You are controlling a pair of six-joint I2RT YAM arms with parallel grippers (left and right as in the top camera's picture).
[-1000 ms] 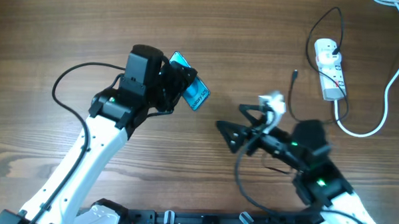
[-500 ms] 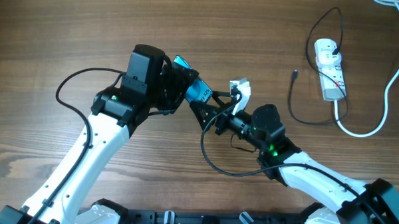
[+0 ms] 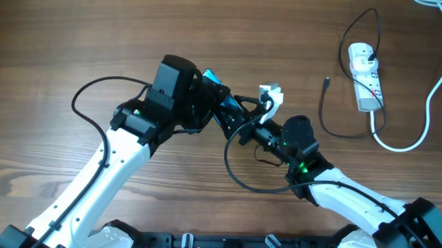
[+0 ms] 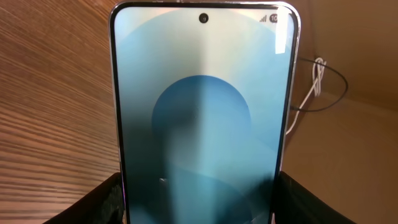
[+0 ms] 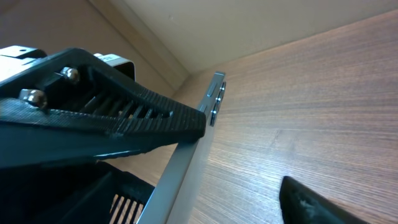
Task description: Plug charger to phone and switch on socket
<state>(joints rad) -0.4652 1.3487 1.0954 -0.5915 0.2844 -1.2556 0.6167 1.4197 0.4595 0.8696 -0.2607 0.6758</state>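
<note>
Overhead: seeing left gripper (image 3: 209,100) clamped on the phone (image 3: 214,79) over mid-table (image 3: 55,30). Only getting a cyan sliver of it past the black fingers. Seeing right gripper (image 3: 232,115) reaching in from the right, jaws spread, tips right at the phone's far end. Found the socket (image 3: 365,79) lying flat near the right edge, well apart from both arms. Tracing the charger (image 3: 322,105) off the socket in a thin black loop, ending with its plug tip (image 3: 326,82) loose on the wood between socket and right arm, touched by neither gripper. Also spotting a thick white cord (image 3: 420,123) curving from the socket toward the right edge.

Left wrist: looking straight at the phone's screen, upright, lit blue, punch-hole camera at top centre. Seeing black fingers (image 4: 102,202) pressed on both lower side edges. Can't see the bottom end, cut off by the frame. Spotting a small white strand (image 4: 318,73) past the right edge, too small to identify.

Right wrist: seeing the phone edge-on, a thin silver strip with side buttons, slanting up from bottom centre. Seeing upper finger (image 5: 124,118) crossing that edge; touching or just in front, can't tell. Seeing lower finger (image 5: 311,202) low right, apart from the phone, so a wide gap between the two.
</note>
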